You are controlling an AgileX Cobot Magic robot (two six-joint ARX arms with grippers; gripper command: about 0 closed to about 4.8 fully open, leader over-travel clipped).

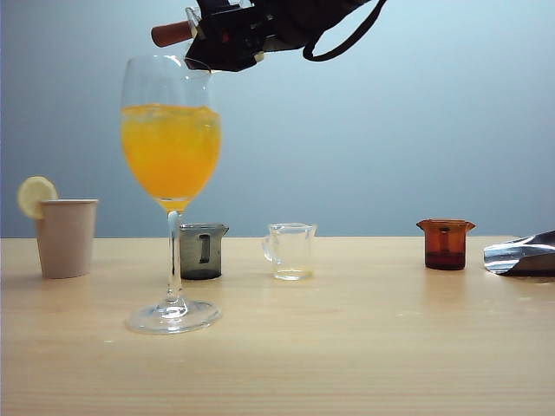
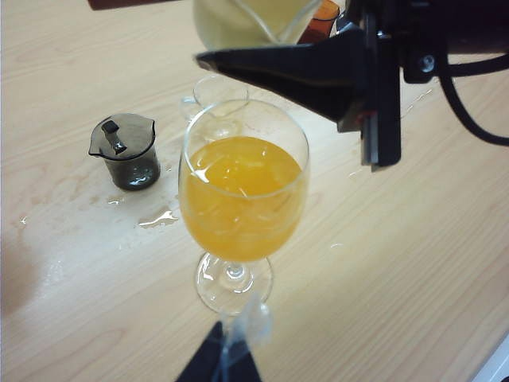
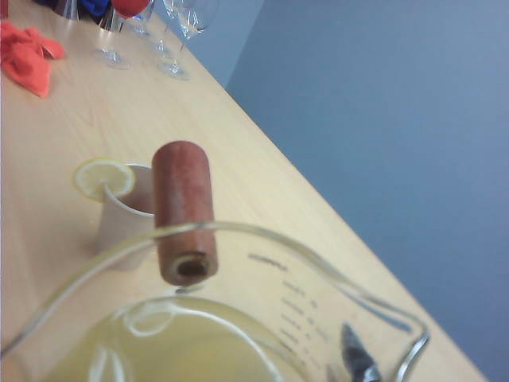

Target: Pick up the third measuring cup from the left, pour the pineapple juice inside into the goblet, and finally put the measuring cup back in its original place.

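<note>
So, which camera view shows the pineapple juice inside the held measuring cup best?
The right wrist view: pale pineapple juice fills the tilted measuring cup. The left wrist view shows part of it; the exterior view hides it behind the right gripper.

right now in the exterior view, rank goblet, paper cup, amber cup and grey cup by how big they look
1. goblet, by far the tallest, though nearest the camera
2. paper cup
3. grey cup and amber cup: look alike, not ranked

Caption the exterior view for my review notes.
Right gripper holds the wooden-handled measuring cup above the goblet of orange juice.
</note>
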